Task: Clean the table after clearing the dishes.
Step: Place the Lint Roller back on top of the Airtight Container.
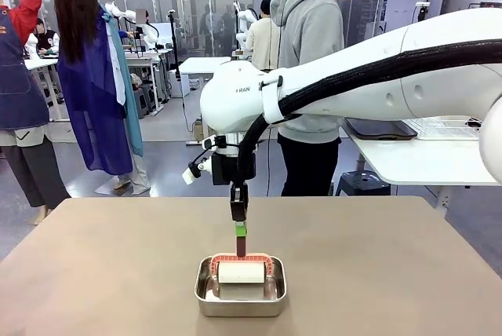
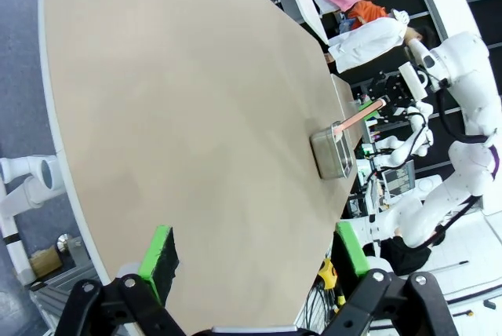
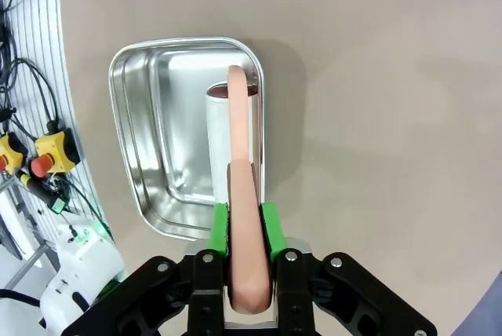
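The table [image 1: 110, 265] has a plain brownish top, and the dishes are out of view. Near its front edge stands a small steel pan [image 1: 202, 295] with a white cleaning roller [image 1: 241, 273] lying in it. My right gripper [image 1: 241, 230] hangs straight above the pan, shut on the roller's pinkish handle [image 3: 239, 140]; the right wrist view shows the green pads [image 3: 220, 226] pressed on either side of it. My left gripper [image 2: 255, 261] is open with nothing between its fingers, over the table's near edge and far from the pan [image 2: 329, 155].
A person in a grey hoodie [image 1: 314, 77] stands beyond the far edge, facing away. A white table [image 1: 416, 159] with a dark tray stands at the back right. Other people stand at the back left. Cables and yellow buttons [image 3: 47, 151] lie beside the table's edge.
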You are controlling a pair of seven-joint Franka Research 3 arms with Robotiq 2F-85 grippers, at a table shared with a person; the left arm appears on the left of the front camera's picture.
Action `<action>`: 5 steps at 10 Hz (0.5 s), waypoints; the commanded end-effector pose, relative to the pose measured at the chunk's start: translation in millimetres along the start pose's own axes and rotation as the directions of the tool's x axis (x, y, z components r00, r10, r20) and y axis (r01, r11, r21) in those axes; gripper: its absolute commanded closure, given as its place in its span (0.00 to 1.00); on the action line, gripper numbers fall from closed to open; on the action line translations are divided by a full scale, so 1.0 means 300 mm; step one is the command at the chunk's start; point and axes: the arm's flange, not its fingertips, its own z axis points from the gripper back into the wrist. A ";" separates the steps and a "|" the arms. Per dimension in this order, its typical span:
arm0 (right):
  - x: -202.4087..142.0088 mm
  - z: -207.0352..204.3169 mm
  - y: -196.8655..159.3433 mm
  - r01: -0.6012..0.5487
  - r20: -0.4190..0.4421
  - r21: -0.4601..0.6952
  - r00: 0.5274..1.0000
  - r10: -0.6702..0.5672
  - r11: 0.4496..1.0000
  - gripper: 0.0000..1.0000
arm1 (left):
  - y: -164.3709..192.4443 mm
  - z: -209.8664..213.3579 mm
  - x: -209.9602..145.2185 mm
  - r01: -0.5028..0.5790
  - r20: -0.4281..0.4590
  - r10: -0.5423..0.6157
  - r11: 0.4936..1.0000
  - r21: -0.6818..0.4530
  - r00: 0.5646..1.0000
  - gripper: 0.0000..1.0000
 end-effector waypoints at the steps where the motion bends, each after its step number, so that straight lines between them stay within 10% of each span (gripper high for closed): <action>1: -0.025 -0.011 -0.015 -0.006 0.025 -0.078 1.000 0.008 0.997 0.79 | -0.013 0.012 -0.005 -0.004 -0.013 0.004 1.000 0.006 1.000 0.00; 3: -0.038 -0.032 -0.058 -0.049 0.041 -0.087 0.998 0.053 0.995 0.79 | -0.013 0.012 -0.005 -0.004 -0.013 0.004 1.000 0.006 1.000 0.00; 5: -0.053 -0.026 -0.056 -0.043 0.029 -0.091 0.999 0.046 0.995 0.45 | -0.013 0.012 -0.005 -0.004 -0.013 0.004 1.000 0.006 1.000 0.00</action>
